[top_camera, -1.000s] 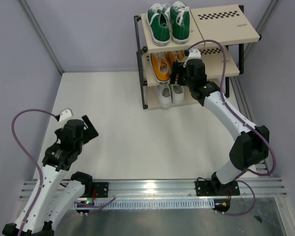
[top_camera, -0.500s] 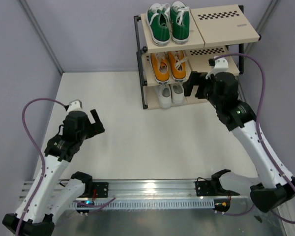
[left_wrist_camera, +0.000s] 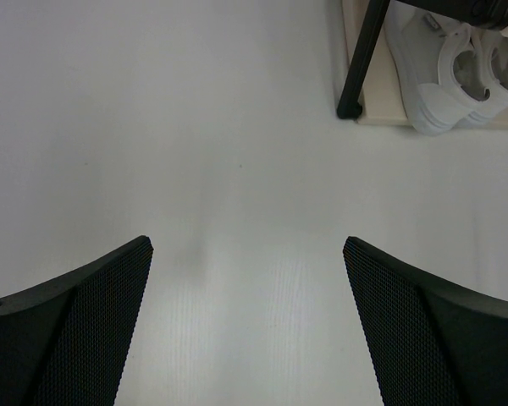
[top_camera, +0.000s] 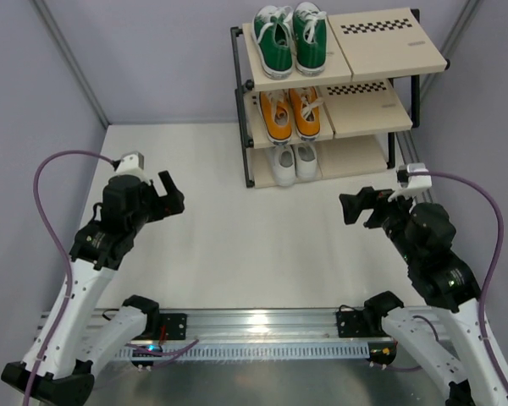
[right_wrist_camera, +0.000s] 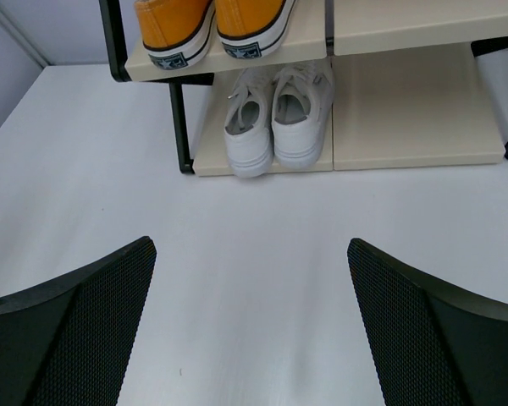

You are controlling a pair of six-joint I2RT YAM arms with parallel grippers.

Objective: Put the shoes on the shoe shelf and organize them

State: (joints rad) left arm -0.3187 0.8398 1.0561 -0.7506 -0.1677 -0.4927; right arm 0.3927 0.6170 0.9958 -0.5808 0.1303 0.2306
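The shoe shelf (top_camera: 389, 51) stands at the back right of the table. The green pair (top_camera: 291, 39) sits on its top board, the orange pair (top_camera: 291, 113) on the middle board, the white pair (top_camera: 291, 163) on the bottom board, all at the left end. The right wrist view shows the white pair (right_wrist_camera: 279, 118) and the orange heels (right_wrist_camera: 212, 25). The left wrist view shows the white pair (left_wrist_camera: 461, 72). My left gripper (top_camera: 171, 193) is open and empty over the table's left. My right gripper (top_camera: 356, 208) is open and empty in front of the shelf.
The right halves of all three boards hold no shoes; checkered strips (top_camera: 377, 27) mark the top and middle ones. Grey walls enclose the table on both sides. A metal rail (top_camera: 262, 321) runs along the near edge by the arm bases.
My right gripper has pulled back from the orange pair on the middle board to the table in front of the shelf. My left arm has risen and moved slightly forward.
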